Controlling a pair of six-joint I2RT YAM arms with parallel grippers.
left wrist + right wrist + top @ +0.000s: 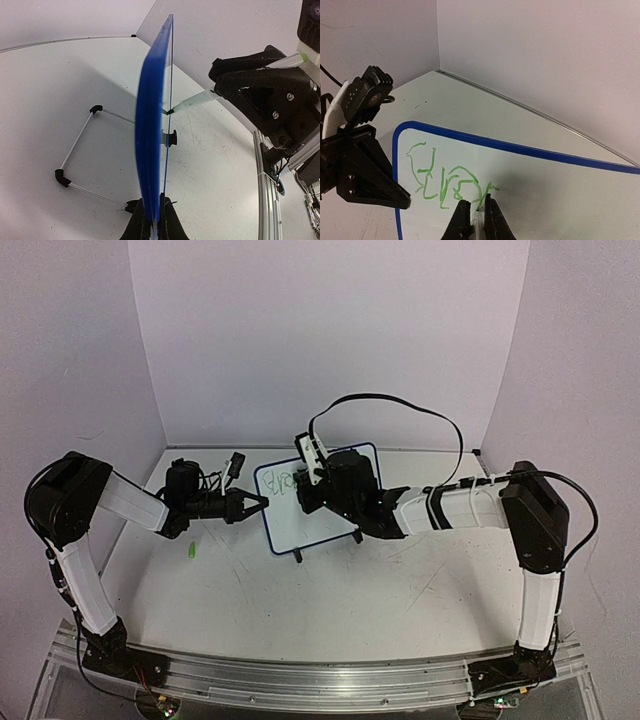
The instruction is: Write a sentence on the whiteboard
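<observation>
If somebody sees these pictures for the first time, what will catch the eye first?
First comes the blue-edged whiteboard, standing upright in the middle of the table, with green writing near its upper left corner. The right gripper holds a pen whose tip meets the board at the end of the writing. The left gripper pinches the board's left edge.

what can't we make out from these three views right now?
- Thin green marker lettering on the small blue-framed white whiteboard: right wrist view shows unreadable strokes, their end behind the right gripper; top view, too small.
- Slim white pen: tip lost between that gripper's jaws, right wrist view.
- Board's writing face: left wrist view sees it edge-on, left gripper clamping the edge.
- Small green item, top view: too small to identify.
</observation>
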